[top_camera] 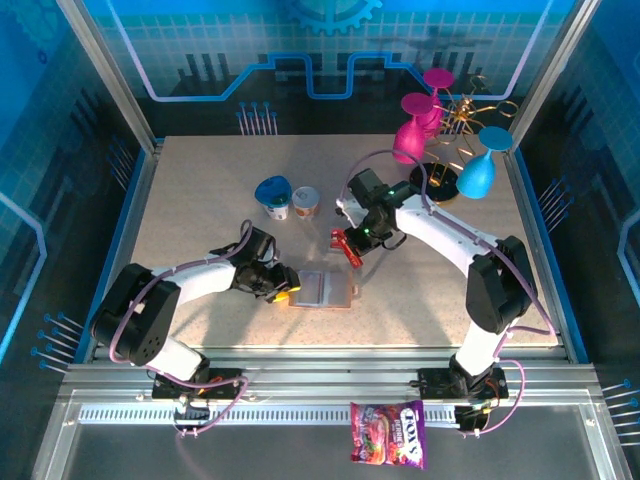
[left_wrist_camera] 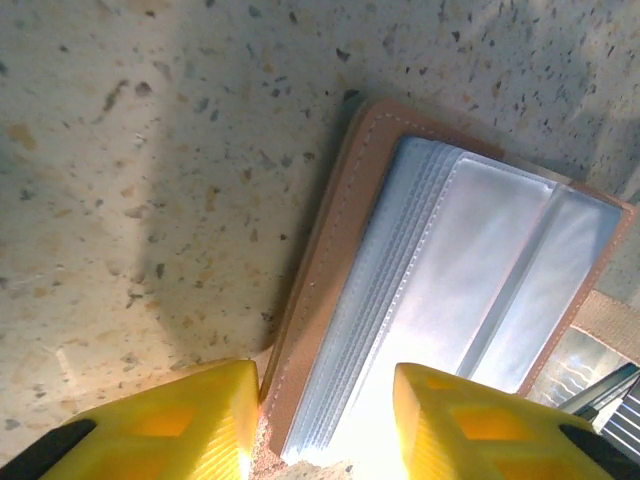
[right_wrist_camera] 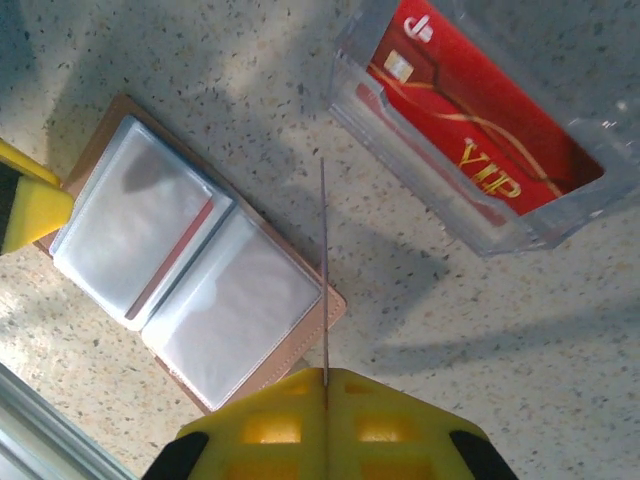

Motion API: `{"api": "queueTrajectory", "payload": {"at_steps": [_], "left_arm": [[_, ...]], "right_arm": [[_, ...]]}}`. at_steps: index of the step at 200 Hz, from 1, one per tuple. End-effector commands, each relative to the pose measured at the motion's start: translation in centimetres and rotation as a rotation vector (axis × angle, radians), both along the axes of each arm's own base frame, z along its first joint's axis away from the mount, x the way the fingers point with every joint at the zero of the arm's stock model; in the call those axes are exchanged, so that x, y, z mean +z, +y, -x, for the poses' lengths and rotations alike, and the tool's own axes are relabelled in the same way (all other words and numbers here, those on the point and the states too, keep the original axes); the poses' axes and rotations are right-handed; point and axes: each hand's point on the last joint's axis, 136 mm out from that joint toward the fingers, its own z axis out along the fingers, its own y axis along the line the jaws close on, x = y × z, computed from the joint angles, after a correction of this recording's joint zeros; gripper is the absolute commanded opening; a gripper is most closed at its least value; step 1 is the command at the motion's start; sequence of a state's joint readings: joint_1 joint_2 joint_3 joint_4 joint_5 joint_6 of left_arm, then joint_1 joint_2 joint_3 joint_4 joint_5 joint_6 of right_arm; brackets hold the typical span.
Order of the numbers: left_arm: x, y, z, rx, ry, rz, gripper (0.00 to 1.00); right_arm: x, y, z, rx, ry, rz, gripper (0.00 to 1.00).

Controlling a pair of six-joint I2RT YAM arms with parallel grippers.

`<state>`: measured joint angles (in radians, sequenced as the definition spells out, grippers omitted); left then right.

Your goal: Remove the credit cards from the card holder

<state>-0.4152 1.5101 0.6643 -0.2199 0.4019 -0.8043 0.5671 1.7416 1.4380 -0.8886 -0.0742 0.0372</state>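
The brown card holder (top_camera: 322,290) lies open on the table, its pale clear sleeves (right_wrist_camera: 190,280) facing up. My left gripper (left_wrist_camera: 325,400) is open, its yellow fingers (left_wrist_camera: 180,420) straddling the holder's stitched left edge (left_wrist_camera: 320,260); it sits at the holder's left side (top_camera: 288,293). My right gripper (right_wrist_camera: 325,375) is shut on a thin card seen edge-on (right_wrist_camera: 323,270), held above the table just behind the holder's right end. A red card marked VIP (right_wrist_camera: 470,130) lies in a clear plastic tray (right_wrist_camera: 380,110). A red strip (right_wrist_camera: 170,262) shows at the holder's fold.
Two small yogurt cups (top_camera: 272,197) (top_camera: 306,202) stand behind the holder. Pink glasses (top_camera: 415,130) and a blue glass (top_camera: 478,175) hang on a wire rack at the back right. A candy bag (top_camera: 388,433) lies on the front rail.
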Motion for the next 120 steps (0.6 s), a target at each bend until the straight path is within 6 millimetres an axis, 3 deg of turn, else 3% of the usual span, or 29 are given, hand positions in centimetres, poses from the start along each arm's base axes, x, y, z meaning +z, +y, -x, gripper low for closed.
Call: {"api": "queueTrajectory", "payload": {"at_steps": [1,68,120], "left_arm": [[0.3,-0.3,0.3,-0.026,-0.003,0.030,0.39],[0.9,-0.1,0.0,-0.007,-0.024,0.022,0.39],[1.6,0.3,-0.3,0.006,-0.046,0.005,0.42]], "right_arm": [[1.3,-0.4,-1.1,0.095,-0.088,0.025,0.00],[1.1,-0.6,-1.7,0.443,-0.182,0.122,0.00],[0.0,-0.8,-2.3,0.623,-0.082,0.214,0.00]]}}
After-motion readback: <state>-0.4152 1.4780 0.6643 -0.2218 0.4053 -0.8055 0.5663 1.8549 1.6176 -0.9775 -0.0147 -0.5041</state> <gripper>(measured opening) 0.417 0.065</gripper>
